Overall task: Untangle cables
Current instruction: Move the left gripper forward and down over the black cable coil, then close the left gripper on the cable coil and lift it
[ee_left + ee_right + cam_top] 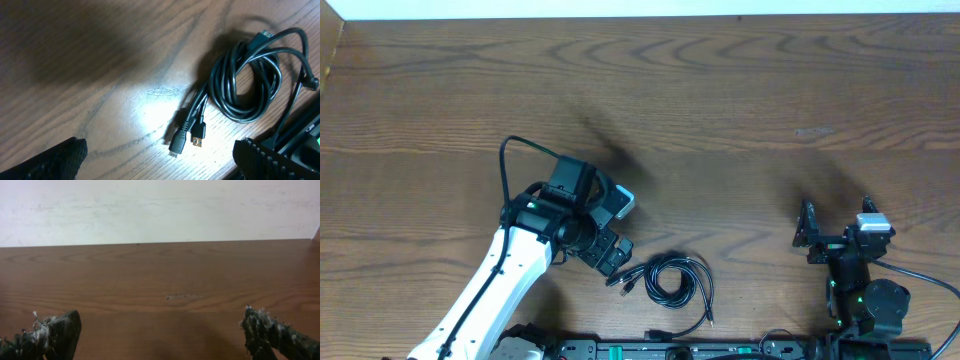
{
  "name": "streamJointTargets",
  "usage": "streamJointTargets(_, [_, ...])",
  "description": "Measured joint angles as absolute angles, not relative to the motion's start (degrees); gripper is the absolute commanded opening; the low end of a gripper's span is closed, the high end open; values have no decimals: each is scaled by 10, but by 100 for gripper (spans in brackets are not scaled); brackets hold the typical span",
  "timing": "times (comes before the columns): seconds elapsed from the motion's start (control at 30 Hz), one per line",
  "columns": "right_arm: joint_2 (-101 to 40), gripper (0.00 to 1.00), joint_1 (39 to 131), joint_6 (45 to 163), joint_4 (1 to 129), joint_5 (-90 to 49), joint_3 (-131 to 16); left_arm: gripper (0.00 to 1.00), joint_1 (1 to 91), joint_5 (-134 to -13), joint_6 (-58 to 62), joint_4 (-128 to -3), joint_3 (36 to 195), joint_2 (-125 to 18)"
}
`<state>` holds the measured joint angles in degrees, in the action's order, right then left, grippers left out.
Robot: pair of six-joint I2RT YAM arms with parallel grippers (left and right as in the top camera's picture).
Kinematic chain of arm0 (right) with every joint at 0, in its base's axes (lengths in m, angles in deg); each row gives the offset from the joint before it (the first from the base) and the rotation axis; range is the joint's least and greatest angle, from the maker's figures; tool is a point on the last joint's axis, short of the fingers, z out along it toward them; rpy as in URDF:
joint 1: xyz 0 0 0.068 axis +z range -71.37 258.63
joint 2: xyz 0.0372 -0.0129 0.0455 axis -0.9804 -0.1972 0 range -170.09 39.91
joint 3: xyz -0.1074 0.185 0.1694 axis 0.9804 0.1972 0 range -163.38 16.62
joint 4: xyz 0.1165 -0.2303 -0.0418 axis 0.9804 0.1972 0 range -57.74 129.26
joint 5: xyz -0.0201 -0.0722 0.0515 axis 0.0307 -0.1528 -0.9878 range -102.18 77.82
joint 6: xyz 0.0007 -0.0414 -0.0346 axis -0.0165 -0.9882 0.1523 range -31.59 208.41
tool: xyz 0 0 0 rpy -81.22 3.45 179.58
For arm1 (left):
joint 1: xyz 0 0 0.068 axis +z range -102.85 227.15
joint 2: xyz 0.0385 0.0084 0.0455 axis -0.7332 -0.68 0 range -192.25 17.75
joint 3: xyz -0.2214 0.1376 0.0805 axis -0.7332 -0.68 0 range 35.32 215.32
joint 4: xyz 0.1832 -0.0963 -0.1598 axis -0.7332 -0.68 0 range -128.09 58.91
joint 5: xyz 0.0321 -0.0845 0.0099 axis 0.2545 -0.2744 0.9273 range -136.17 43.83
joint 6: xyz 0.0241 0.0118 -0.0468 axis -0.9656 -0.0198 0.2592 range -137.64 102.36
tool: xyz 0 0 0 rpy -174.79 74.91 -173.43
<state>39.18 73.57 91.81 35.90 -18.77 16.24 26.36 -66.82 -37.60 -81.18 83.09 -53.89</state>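
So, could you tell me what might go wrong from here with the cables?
1. The two plugs lie side by side just ahead of the open left jaws; closing there may pinch both and drag the whole coil instead of freeing one cable.
2. The open right jaws face bare table, away from the coil, so nothing would anchor it during a pull.

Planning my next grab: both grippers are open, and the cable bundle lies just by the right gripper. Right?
Not quite: the cables lie beside the left gripper, not the right gripper; the overhead view shows it. Both grippers are open.
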Motion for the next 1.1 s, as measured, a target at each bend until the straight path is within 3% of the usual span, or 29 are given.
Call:
streamJointTargets(0.6, [392,99,736,918,359,-188,162,98,254,-668,-409,-793,831,-646])
streamJointTargets(1.1, [392,99,736,918,359,-188,162,98,112,-668,-451,-738,831,-646])
